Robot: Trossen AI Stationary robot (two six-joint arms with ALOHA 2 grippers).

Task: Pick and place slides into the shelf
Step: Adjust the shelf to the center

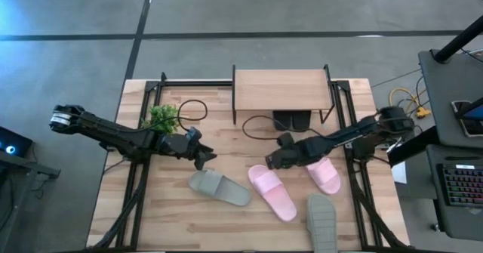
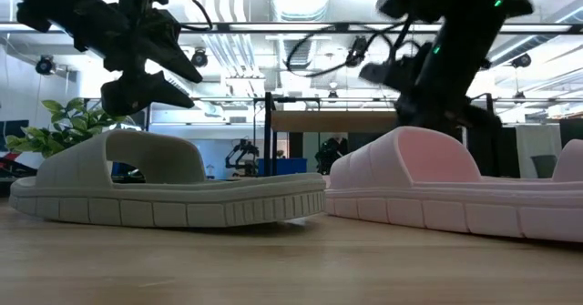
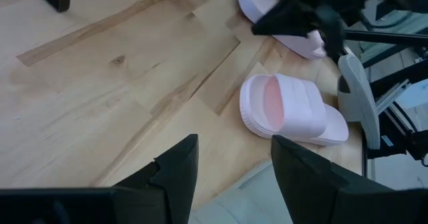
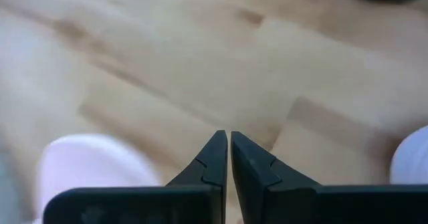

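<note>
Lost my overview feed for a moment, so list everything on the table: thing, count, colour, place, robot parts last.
Shelf: one, light wood top, black legs, far edge of table.
Black slides: two, under the shelf.
Pink slides: two, one mid-table, one to its right.
Grey slides: two, one left of centre, one at the near edge.
Plant: one, green, left of the shelf.
Black cables: two, one looped beside the plant, one in front of the shelf.
Left gripper: open, above the left grey slide.
Right gripper: shut, empty, above the middle pink slide.
</note>
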